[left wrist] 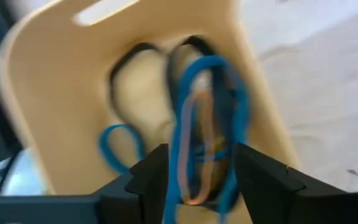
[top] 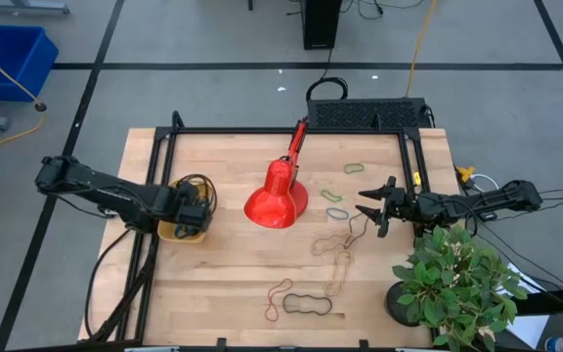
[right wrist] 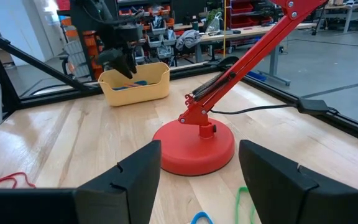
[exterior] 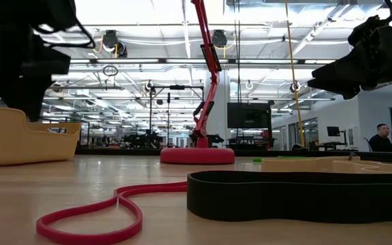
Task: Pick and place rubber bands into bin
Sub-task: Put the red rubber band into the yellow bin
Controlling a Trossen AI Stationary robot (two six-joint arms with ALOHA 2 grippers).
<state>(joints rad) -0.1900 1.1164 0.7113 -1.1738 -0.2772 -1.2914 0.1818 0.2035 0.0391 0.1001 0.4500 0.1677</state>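
We found the left gripper (left wrist: pixel 194 180) over the bin (top: pixel 186 227) at the table's left side, fingers parted with blue rubber bands (left wrist: pixel 205 118) hanging between them, grip uncertain. The right gripper (right wrist: pixel 197 171) hung half open and empty, facing the red lamp (top: pixel 278 198). Loose bands (top: pixel 307 304) lay between lamp and near edge.

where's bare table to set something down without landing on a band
Bare wood lies between the bin and the lamp, and along the near-left edge of the table. It is crowded between the lamp and the plant, where rubber bands lie scattered.
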